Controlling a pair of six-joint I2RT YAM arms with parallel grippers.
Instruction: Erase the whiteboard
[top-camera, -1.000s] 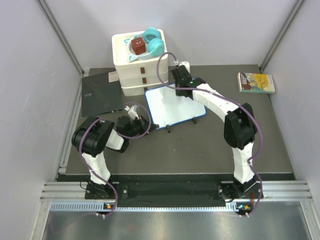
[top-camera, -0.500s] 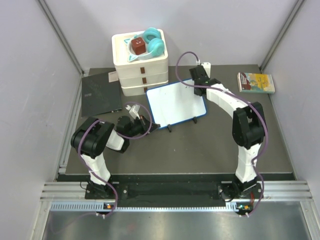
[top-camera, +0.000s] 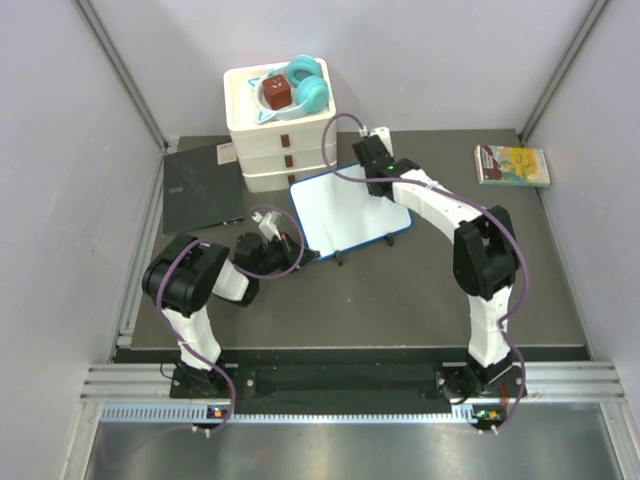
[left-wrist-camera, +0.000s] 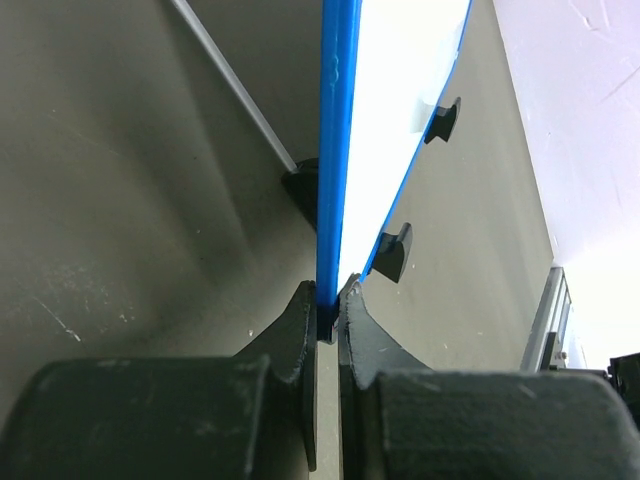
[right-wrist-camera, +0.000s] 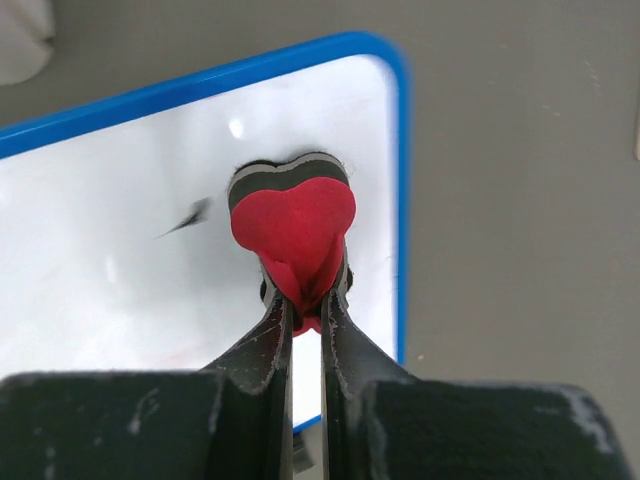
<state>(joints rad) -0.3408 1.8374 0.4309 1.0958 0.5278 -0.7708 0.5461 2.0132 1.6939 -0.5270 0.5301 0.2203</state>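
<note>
Whiteboard (top-camera: 345, 215): on the dark table (top-camera: 400, 290), just in front of the white drawer box (top-camera: 281, 150); blue frame, black feet, surface mostly white
Left gripper (left-wrist-camera: 328, 305): clenched on the board's blue frame at its near-left edge; board seen edge-on between the fingers
Right gripper (right-wrist-camera: 307, 300): clamped on a red heart-shaped eraser (right-wrist-camera: 295, 225), held at the board face near a rounded corner
Dark streak (right-wrist-camera: 185, 218): small, just left of the eraser
Surroundings: dark grey notebook (top-camera: 203, 188) left of the drawer box; teal headphones (top-camera: 308, 82) on top of it; book (top-camera: 512, 165) at far right
</note>
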